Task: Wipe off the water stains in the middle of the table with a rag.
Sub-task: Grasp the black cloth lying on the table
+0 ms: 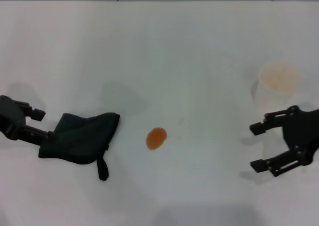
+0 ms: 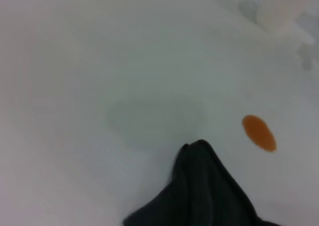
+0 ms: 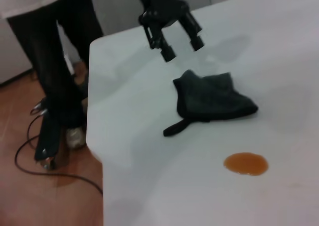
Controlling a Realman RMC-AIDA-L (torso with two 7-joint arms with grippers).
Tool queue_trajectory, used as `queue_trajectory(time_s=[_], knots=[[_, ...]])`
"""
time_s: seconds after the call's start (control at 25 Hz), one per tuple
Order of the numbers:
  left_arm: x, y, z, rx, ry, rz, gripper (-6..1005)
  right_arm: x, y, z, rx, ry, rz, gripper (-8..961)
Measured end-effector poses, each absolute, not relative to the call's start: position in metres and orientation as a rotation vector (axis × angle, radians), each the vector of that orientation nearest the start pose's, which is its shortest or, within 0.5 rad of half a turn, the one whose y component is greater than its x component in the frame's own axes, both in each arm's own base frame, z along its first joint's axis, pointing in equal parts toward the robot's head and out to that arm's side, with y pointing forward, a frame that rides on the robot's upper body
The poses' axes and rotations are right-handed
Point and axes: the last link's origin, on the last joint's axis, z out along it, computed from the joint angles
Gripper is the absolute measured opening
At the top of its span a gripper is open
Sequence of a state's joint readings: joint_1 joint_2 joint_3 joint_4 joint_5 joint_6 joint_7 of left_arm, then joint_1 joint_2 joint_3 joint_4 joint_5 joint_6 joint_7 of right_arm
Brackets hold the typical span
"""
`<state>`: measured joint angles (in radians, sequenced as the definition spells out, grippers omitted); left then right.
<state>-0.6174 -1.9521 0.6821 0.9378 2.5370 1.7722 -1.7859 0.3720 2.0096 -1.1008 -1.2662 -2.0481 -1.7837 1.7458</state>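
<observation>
Hovering by the left edge of the table (image 1: 164,42), left gripper (image 3: 178,46) has its fingers spread and holds nothing; seen from the right wrist camera it hangs just above the rag's outer end, apart from the cloth. Rag (image 1: 82,139) lies flat on the left side, a crumpled black heap with a short strap tab pointing toward the near edge. Its long axis runs roughly left-right, toward the middle. Water stains (image 1: 156,138), one small orange-brown blot, sit near the table's middle, just past the rag's inner end, not touching it. So from the left gripper: rag first, stain beyond it on the same line toward the right edge. Left arm is clearly the nearer one to the rag. Right gripper (image 1: 271,146) is released too, empty, moving near the right edge, with a white paper cup (image 1: 277,84) just behind it. Wiping not yet started, stain looks intact; grasp comes next, probably.
</observation>
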Motion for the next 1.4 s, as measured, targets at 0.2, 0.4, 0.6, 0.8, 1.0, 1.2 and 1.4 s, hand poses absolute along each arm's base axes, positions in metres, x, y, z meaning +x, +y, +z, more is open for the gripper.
queue_trajectory(time_s=[0.2,0.4,0.6,0.8,1.0,1.2,1.4], knots=[[-0.279,0.343,0.072,-2.863,-0.839,0.185,875,0.218,0.305,0.03,-3.063,0.396,0.127,869],[-0.276,0.345,0.062,-2.877,-0.798,0.215,875,0.216,0.313,0.026,-3.031,0.395,0.14,870],[-0.277,0.347,0.056,-2.872,-0.755,0.229,875,0.216,0.317,0.018,-3.016,0.394,0.125,869],[-0.276,0.346,0.049,-2.89,-0.721,0.249,875,0.217,0.32,0.016,-3.007,0.413,0.132,869],[-0.277,0.346,0.043,-2.904,-0.679,0.302,699,0.216,0.321,0.016,-3.001,0.425,0.135,870],[-0.278,0.349,0.04,-2.888,-0.651,0.335,502,0.216,0.321,0.015,-2.998,0.434,0.135,870],[-0.278,0.349,0.033,-2.896,-0.625,0.389,378,0.216,0.321,0.015,-2.995,0.438,0.135,870]])
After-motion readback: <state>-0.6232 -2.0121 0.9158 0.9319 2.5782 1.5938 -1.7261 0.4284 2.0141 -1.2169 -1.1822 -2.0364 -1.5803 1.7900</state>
